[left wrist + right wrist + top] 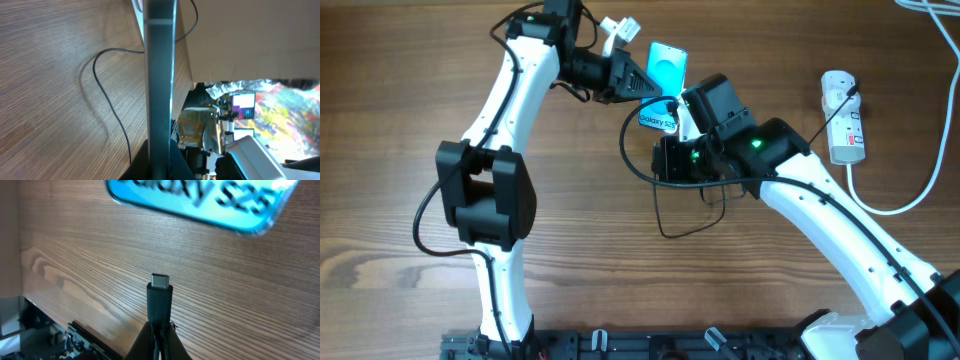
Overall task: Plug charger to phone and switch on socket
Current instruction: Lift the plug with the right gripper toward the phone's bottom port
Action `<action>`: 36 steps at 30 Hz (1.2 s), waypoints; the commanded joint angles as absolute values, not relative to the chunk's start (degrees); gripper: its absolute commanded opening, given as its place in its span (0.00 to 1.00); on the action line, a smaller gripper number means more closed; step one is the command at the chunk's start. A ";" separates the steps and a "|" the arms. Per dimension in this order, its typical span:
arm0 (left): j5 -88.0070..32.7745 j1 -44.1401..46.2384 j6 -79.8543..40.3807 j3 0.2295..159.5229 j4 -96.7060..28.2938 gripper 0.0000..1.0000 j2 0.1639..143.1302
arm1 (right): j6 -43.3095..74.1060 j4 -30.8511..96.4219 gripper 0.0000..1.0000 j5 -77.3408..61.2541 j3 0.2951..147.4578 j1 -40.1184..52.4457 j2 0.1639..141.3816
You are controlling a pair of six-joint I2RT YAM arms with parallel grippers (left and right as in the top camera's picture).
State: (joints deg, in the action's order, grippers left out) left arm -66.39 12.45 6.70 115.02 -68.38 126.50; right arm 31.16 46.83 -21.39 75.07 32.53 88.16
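Observation:
The phone has a cyan screen with "Galaxy S25" text at its bottom edge. It is held tilted above the table in my left gripper, which is shut on it. In the left wrist view the phone shows edge-on as a dark vertical bar between the jaws. My right gripper is shut on the charger's black connector, which points at the phone's bottom edge with a gap between them. The thin black cable loops on the table. The white socket lies at the right.
A white plug sits in the socket's far end. A thick white cord curves from the socket toward the right edge. A small white camera mount sits behind the left gripper. The charger cable also shows in the left wrist view.

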 commanded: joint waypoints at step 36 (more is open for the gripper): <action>-71.96 13.78 10.33 115.72 -68.84 0.04 124.62 | 33.63 44.58 0.04 -14.17 75.96 32.53 86.67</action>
